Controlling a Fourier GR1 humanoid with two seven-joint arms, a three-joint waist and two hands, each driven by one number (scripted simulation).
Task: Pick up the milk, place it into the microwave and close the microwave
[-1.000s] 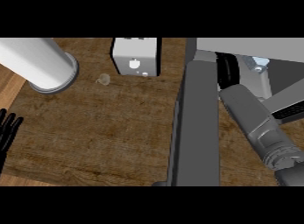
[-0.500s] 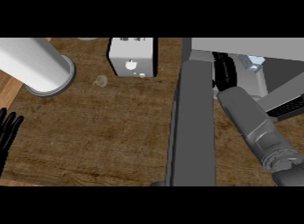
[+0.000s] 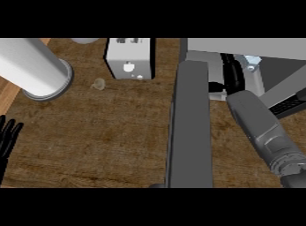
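Note:
The microwave (image 3: 272,46) stands at the right with its grey door (image 3: 193,128) swung open toward me. The milk (image 3: 252,62) shows only as a small white and pale-blue piece inside the cavity. My right forearm reaches in past the door. The black right hand (image 3: 230,75) lies inside with its fingers stretched out just left of the milk; I see no finger curled round it. At the lower left edge my left hand (image 3: 0,140) rests open, fingers up.
A white toaster (image 3: 129,57) stands at the back, left of the door. A thick white cylinder (image 3: 30,66) rises at the far left, with a small pale lump (image 3: 98,84) on the wooden counter (image 3: 96,141) between them.
The right forearm has shifted slightly and stands a little straighter beside the door. The whole view has drifted a little. The left hand sits a little lower in the view.

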